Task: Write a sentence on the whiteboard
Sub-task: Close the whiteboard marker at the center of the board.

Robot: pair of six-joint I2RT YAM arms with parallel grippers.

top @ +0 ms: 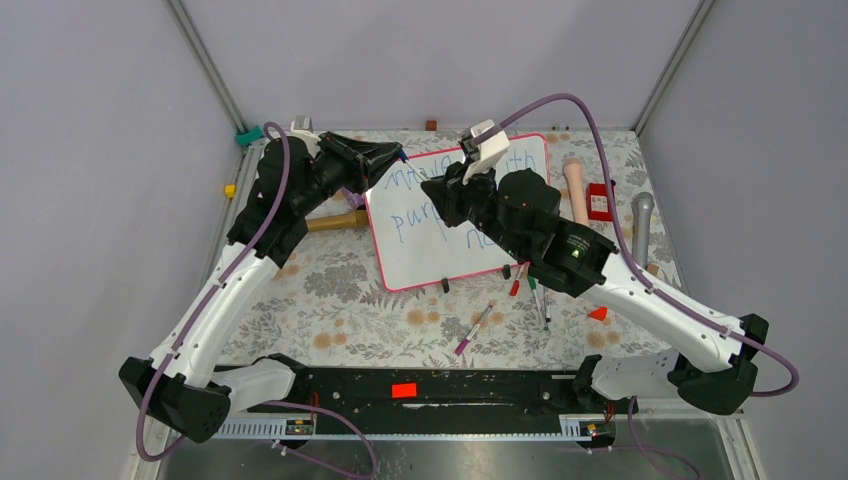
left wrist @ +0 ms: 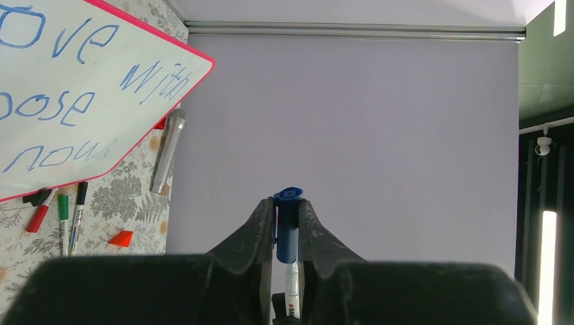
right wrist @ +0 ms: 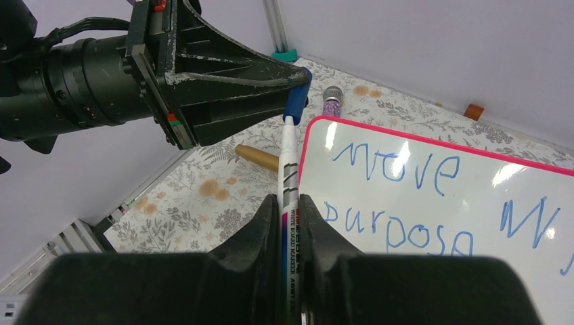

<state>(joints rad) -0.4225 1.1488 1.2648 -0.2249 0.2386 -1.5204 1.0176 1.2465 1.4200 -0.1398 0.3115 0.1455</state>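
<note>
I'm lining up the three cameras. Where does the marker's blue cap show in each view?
Top external: blue cap at the left hand's tip, near the whiteboard's far-left corner.
Left wrist: cap bottom centre, gripped by that hand.
Right wrist: cap upper centre, on the marker the right hand holds.
Shared landmark: the whiteboard with blue writing.

Plain lilac walls point(top: 100, 150) enclose a floral-patterned tabletop point(top: 330, 290); grey metal posts point(top: 205, 60) rise at the back corners.
</note>
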